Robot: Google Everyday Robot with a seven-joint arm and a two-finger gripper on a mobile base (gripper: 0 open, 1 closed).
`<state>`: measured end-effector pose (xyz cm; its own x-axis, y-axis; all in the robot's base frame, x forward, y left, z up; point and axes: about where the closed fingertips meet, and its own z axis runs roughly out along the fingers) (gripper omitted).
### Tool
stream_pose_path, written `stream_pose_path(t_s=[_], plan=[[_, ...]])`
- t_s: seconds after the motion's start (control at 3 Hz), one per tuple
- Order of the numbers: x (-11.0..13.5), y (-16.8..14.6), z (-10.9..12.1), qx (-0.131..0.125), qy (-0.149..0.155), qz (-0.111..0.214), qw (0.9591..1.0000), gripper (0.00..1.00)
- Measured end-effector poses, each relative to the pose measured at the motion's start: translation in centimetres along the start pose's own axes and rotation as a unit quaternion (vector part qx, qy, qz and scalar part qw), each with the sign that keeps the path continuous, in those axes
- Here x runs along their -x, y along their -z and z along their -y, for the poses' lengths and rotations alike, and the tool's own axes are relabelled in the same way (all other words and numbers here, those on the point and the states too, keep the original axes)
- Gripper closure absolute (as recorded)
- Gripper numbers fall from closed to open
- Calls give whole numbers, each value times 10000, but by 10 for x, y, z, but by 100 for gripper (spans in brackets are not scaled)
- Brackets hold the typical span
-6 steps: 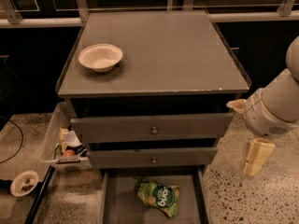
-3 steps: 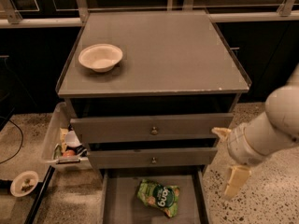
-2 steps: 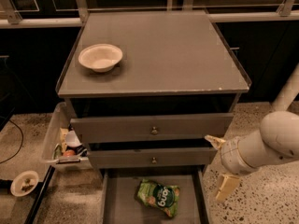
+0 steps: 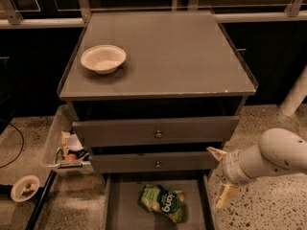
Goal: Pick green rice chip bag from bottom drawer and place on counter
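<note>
Camera view, looking down over a grey cabinet. Pulled out at the very bottom: the bottom drawer (image 4: 123,211), open far enough to bare its flat floor, so reachable from above. Lying flat about mid-floor, a little toward the right wall: the green rice chip bag (image 4: 163,202), round logo up, crinkled, touching nothing but the floor (probably easy to pinch by a crease, though likely to slide or fold under a shallow grip).

Hanging just outside the drawer's right wall, at about the height of the middle drawer (image 4: 144,163): the gripper (image 4: 221,175), spread wide and holding nothing, one finger aimed up-left at the drawer fronts, the other down toward the speckled floor. Spread presumably in readiness for the bag; not yet over the drawer, so judged to be in the approach, with the pick not begun. Next needed, by that reading: a move left past the wall and down onto the bag, without clipping the middle drawer's front above.

Up top: the counter (image 4: 177,47), with a white bowl (image 4: 103,58) at its left side, leaving ample room to the right for setting the bag down.
</note>
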<state>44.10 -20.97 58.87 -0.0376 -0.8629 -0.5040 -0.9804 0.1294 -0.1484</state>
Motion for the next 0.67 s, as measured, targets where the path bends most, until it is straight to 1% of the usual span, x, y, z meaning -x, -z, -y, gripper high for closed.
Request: stream_pose_path(t_s=[0.33,0.67], plan=[[-8,-18,-3,-12,-266,215,9994,0],[-25,-63,0,-186,-685,664,9953,0]])
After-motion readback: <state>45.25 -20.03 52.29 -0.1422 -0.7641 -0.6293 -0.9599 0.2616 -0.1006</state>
